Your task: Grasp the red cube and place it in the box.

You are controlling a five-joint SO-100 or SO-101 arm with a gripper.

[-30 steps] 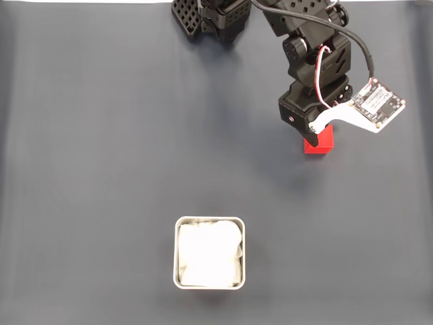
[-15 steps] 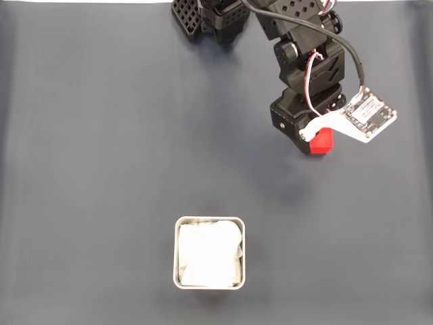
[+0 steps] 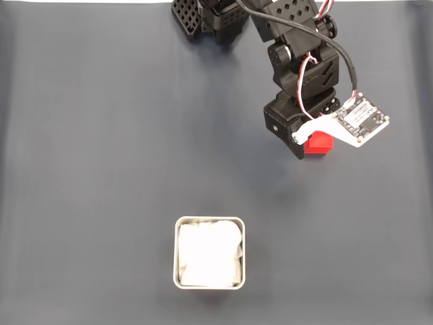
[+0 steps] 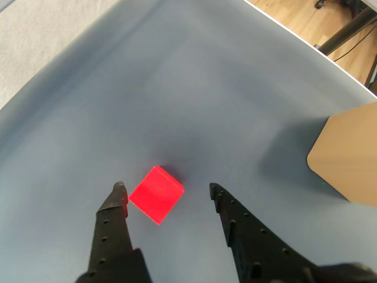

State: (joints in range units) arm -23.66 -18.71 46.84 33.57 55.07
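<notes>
Black two-finger gripper [image 4: 165, 187] spread open around the small bright red cube [image 4: 156, 194] on dark grey matting [image 3: 101, 149].
Square pale metal box [image 3: 210, 221] sits well apart near the mat's lower edge, bare mat between.

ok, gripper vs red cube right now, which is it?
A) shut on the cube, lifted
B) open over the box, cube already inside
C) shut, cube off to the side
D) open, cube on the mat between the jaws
D: in the wrist view the gripper is open, its jaws apart on either side of the red cube, which sits on the grey mat, not yet clamped.
</notes>
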